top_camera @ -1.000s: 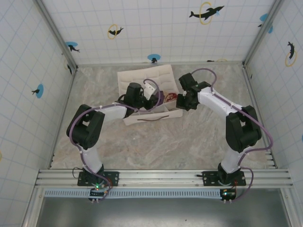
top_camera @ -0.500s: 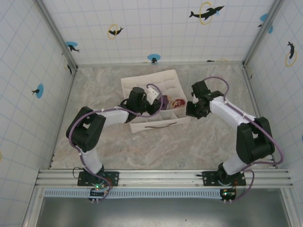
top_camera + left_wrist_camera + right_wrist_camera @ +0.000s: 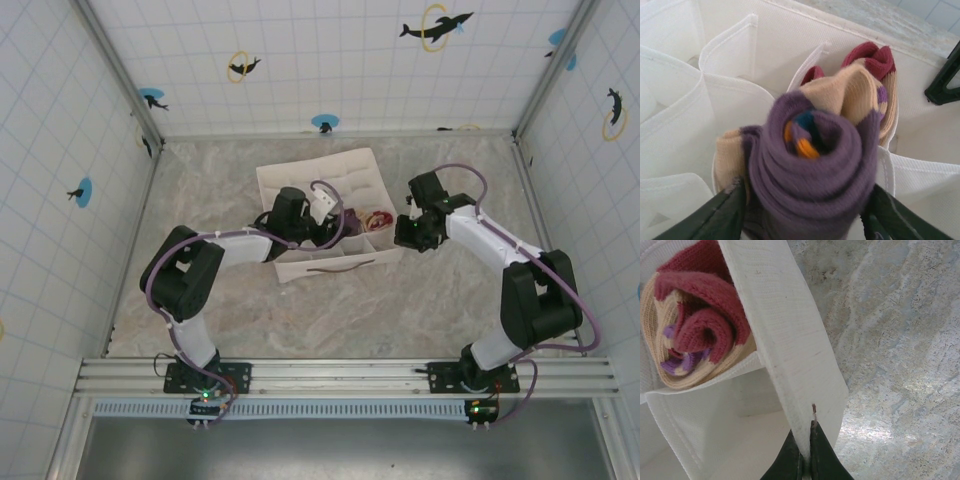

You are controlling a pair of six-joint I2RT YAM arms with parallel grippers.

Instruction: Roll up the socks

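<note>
Socks, two, rolled: by my judgement light, soft, springy knit, not fragile but apt to unwind, best taken across the roll's flanks, not by a loose edge. The purple sock (image 3: pixel 810 175) stands in a compartment of the organiser box (image 3: pixel 785 340) between the spread fingers of my left gripper (image 3: pixel 805 215), spiral end up and roll axis near upright. The beige sock (image 3: pixel 695 335) stands just beside it, likewise on end, and my right gripper (image 3: pixel 805 450) is pressed together on the box's outer wall.

Left wrist: the bottom edge is cropping the purple sock (image 3: pixel 810 170) roll and both left fingers (image 3: pixel 730 212); can't tell whether they're pressing it. The roll is hiding most of the beige sock (image 3: pixel 855 90). Right wrist: the right fingers (image 3: pixel 819 457) are running off-frame below, and the organiser box (image 3: pixel 775 330) is getting cut at the edges.
</note>
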